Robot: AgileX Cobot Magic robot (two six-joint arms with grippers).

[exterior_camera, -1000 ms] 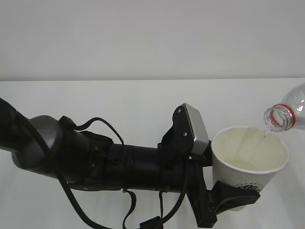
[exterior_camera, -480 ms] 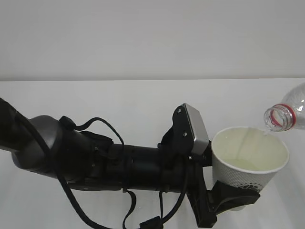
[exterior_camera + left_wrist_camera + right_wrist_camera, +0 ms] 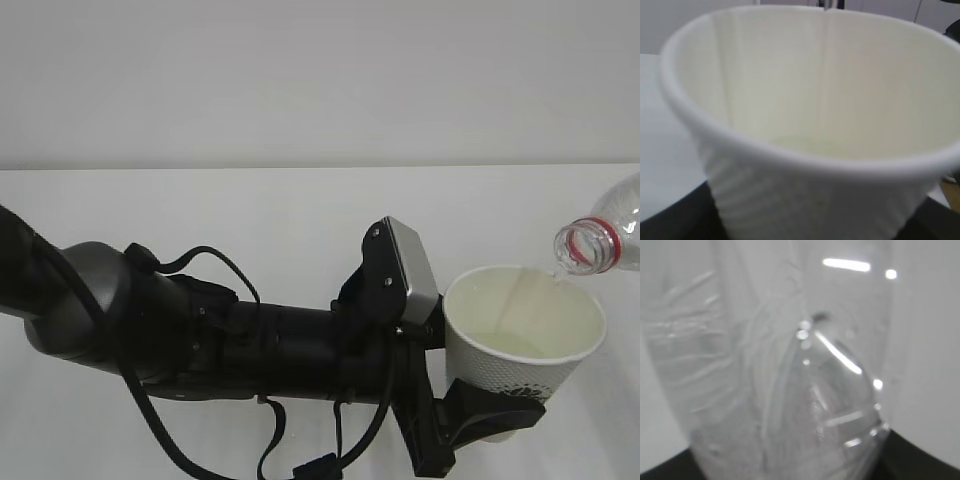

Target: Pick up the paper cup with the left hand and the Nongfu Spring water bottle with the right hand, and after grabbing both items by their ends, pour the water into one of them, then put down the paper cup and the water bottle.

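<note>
Jaws of the left hand point(image 3: 478, 418) are clamping the cup point(image 3: 518, 345) near its base, holding it upright above the table point(image 3: 250, 215). Water point(image 3: 512, 344) is pooling in the cup's bottom. Just beyond its far rim, the bottle point(image 3: 600, 238) is tilting mouth-down over the opening. Right hand jaws are gripping the bottle, filling the wrist view.

A bare lab-like test bench: plain white table point(image 3: 250, 220) against blank grey wall point(image 3: 320, 80).
</note>
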